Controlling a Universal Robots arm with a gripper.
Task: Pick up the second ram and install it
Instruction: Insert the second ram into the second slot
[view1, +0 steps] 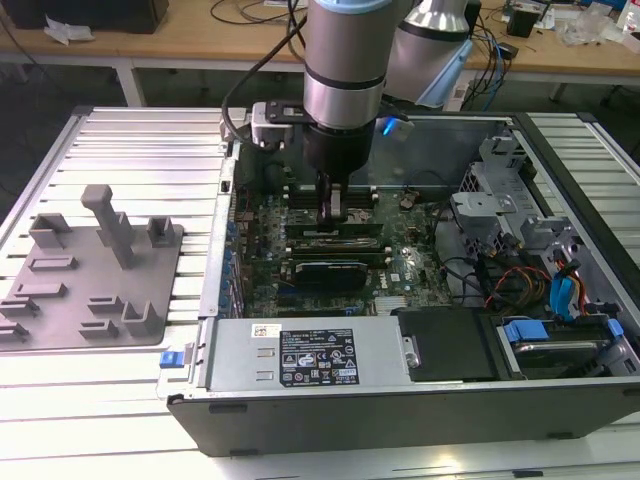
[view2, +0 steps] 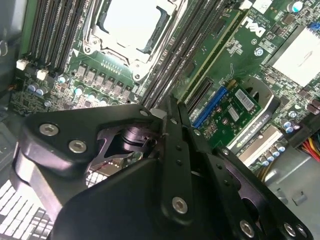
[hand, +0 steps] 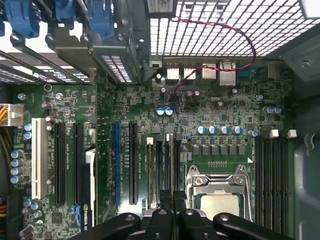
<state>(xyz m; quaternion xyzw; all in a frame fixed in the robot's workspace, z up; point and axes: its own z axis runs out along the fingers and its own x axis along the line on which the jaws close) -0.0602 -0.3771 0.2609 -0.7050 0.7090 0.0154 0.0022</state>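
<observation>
My gripper (view1: 333, 214) reaches down into the open computer case, over the memory slots of the green motherboard (view1: 408, 272). Its fingers stand close together, shut on the second ram (hand: 172, 165), a thin green stick held on edge above the slots beside the processor socket (hand: 218, 193). The stick's edge runs straight into the narrow gap of the gripper (hand: 173, 213). Another ram stick (hand: 150, 170) stands two slots further from the socket. In the second wrist view that other stick (view2: 212, 52) shows beside the gripper (view2: 173, 107), whose fingers hide the held one.
A grey fixture tray (view1: 90, 285) with posts lies on the slatted table at the exterior view's left. Inside the case are a power supply (view1: 300, 355) along the near wall, an expansion card (view1: 325, 272), a drive cage (view1: 490, 205) and loose cables (view1: 530, 285).
</observation>
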